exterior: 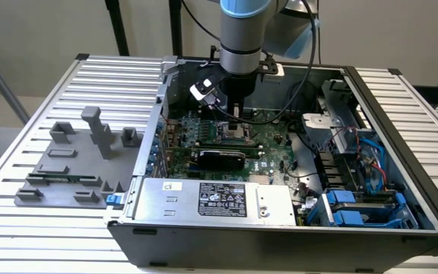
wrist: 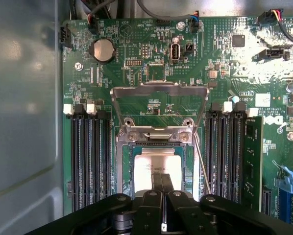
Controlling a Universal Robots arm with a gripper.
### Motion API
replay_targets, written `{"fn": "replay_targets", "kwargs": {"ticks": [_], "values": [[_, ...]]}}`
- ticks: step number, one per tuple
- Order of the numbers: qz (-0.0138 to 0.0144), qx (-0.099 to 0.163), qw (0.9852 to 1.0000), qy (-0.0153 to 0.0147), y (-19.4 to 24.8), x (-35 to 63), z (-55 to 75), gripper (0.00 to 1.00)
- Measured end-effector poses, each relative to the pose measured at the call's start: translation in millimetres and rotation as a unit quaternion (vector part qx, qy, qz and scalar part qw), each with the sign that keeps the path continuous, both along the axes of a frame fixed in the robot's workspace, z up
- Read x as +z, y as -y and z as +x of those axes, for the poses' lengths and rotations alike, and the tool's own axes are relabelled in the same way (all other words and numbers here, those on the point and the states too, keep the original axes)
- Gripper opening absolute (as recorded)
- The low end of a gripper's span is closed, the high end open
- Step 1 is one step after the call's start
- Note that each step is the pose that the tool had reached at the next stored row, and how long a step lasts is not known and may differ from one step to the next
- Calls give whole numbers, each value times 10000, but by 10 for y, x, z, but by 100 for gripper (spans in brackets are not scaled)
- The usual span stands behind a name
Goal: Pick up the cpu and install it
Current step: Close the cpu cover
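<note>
**A:** Exterior view?
**B:** The gripper [exterior: 235, 119] is down inside the computer case [exterior: 203, 244], over the socket [exterior: 232, 133].

**A:** Wrist view?
**B:** The gripper [wrist: 162, 177] is closed, its tips on the cpu [wrist: 145, 169], which is seated in the socket. The load frame [wrist: 158, 93] is not yet latched.

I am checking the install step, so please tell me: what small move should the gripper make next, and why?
Probably a short straight lift of the gripper. It is shut, its tips at the middle of the cpu, which seems to lie square inside the socket; the load plate stands open.
</note>
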State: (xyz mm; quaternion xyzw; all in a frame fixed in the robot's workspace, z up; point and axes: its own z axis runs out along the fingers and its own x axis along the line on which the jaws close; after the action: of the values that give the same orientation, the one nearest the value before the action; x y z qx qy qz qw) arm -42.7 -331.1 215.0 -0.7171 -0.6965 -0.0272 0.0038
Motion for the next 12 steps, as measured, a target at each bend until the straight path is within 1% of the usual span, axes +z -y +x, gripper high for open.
{"fn": "replay_targets", "kwargs": {"ticks": [3, 4, 9, 12], "values": [[8, 0, 10000, -3, 8, 8, 112, 11], [8, 1, 10000, -4, 10, 26, 150, 11], [21, 4, 10000, -13, 24, 243, 358, 11], [22, 4, 10000, -20, 36, 378, 457, 11]]}}
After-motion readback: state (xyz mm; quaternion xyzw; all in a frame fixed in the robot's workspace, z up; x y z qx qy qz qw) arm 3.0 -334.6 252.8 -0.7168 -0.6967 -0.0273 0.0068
